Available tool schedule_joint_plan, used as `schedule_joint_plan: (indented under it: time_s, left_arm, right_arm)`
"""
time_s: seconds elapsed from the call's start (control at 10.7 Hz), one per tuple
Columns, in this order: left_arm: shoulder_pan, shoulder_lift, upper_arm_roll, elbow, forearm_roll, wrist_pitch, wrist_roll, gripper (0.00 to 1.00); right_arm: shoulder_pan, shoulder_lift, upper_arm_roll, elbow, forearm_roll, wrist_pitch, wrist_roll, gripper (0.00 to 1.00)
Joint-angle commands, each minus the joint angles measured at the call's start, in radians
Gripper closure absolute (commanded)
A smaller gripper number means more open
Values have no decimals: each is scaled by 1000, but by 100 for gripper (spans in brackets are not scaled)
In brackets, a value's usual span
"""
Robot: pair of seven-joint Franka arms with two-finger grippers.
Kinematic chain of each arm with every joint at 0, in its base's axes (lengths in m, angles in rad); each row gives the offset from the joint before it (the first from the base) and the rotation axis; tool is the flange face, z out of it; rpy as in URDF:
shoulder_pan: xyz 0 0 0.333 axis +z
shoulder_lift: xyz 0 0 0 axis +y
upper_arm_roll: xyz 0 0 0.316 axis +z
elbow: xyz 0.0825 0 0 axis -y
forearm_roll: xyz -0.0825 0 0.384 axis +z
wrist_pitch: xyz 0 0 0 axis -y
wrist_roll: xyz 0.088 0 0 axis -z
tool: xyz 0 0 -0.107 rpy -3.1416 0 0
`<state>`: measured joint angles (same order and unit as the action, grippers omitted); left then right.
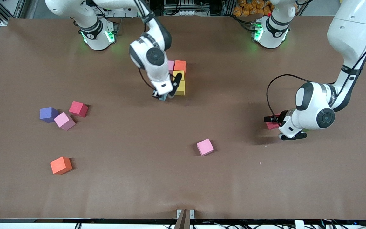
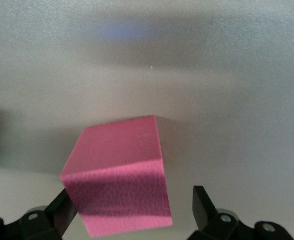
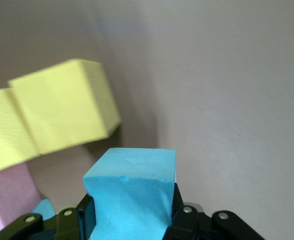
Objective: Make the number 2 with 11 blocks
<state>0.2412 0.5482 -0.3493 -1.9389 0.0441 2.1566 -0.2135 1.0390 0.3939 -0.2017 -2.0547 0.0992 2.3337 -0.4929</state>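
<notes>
- Front view: high camera across the table (image 1: 183,178), facing both robot bases and looking steeply down.
- Left wrist view: close above a red block (image 2: 117,175) — the one partly hidden in the front view.
- Right wrist view: close on a blue block (image 3: 131,192) beside two yellow blocks (image 3: 61,107) — also in front.

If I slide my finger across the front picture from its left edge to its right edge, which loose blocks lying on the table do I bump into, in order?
Purple block → orange block → light pink block → red block → pink block → red block by the left gripper.
</notes>
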Motion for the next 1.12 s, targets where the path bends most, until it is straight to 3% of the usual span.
schedule_joint_plan:
  time_s: [0.0,0.19,0.56,0.66,0.75,1.03]
  left_arm:
    - [4,21,-2,29,-1,-1,-7,0]
    - [6,29,6,37,-1,-1,5,0]
    - [6,39,13,51,0,-1,11,78]
    - [6,39,13,51,0,-1,11,90]
    - [6,39,13,51,0,-1,11,98]
    - [6,36,13,51,0,-3,6,100]
  right_arm:
    - [-23,14,54,-10,-76,30,-35,60]
    - [-25,34,56,-13,-81,70,-105,60]
    - [-42,51,61,-53,-78,147,-204,60]
    - [-42,46,64,-65,-72,148,-202,60]
    - [-43,39,71,-80,-69,147,-196,61]
    - [-43,17,91,-108,-17,135,-188,61]
